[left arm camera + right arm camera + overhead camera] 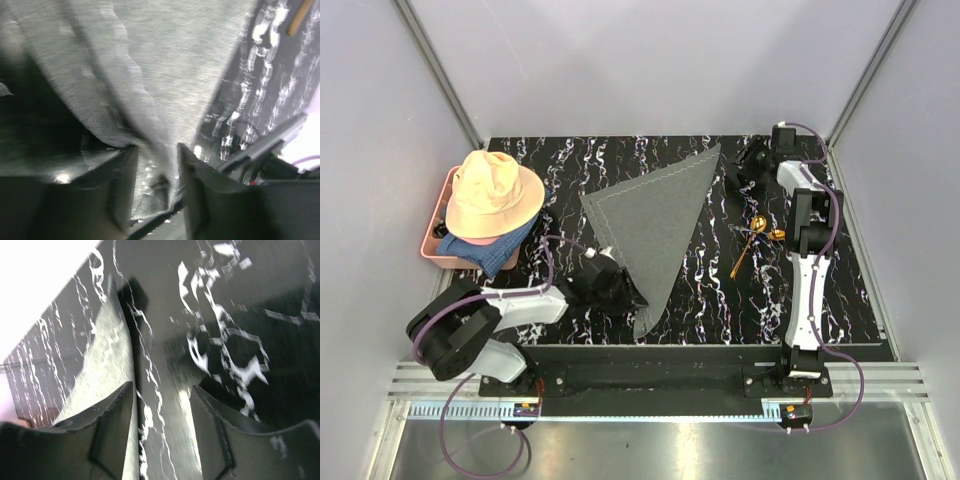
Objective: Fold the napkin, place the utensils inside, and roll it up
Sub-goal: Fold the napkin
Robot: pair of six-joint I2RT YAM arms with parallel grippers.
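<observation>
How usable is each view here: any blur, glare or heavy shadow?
Top external: sharp, evenly lit, with glare only on the metal strip at the near edge. Left wrist: soft and smeared, the napkin readable, deep shadow at left. Right wrist: the table fairly sharp; upper left corner blown out white.

Black tabletop (710, 300), white marble-like veining. Plain pale lilac-grey walls (640, 60) on left, far and right, with slanted aluminium posts (438, 72) at the far corners. Ribbed metal rail (650, 398) along the near edge; light soft, even.
</observation>
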